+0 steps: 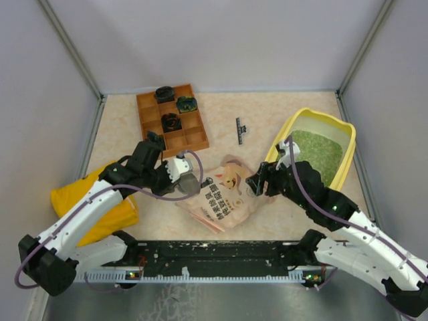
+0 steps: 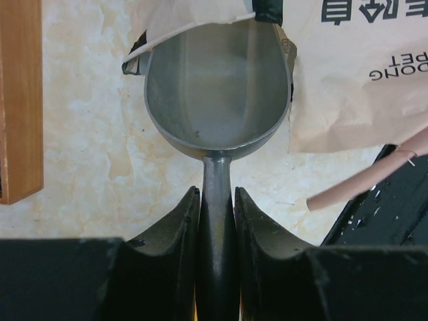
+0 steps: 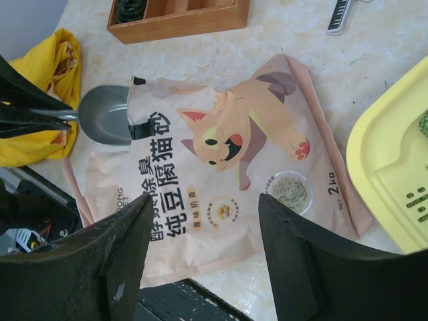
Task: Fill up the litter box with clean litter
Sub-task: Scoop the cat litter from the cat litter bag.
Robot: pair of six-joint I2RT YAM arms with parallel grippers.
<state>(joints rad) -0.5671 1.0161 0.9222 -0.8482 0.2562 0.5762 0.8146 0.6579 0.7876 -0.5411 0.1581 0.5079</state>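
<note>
The yellow litter box [image 1: 347, 157] stands at the right, with green clean litter [image 1: 314, 150] spread inside it. A pink pouch [image 1: 224, 195] printed with a cartoon cat lies flat in the middle. My left gripper [image 2: 216, 194] is shut on the handle of a grey scoop [image 2: 217, 87]. The scoop's bowl is empty and its tip sits under the torn mouth of the pouch [image 2: 354, 80]. My right gripper [image 3: 206, 200] hovers open above the pouch [image 3: 221, 174], nothing between its fingers. The litter box rim [image 3: 388, 160] is to its right.
A brown wooden compartment tray [image 1: 142, 114] holding small dark objects stands at the back left. A yellow cloth bag [image 1: 87, 200] lies at the left under my left arm. A small black comb-like tool [image 1: 239, 130] lies between the tray and the litter box.
</note>
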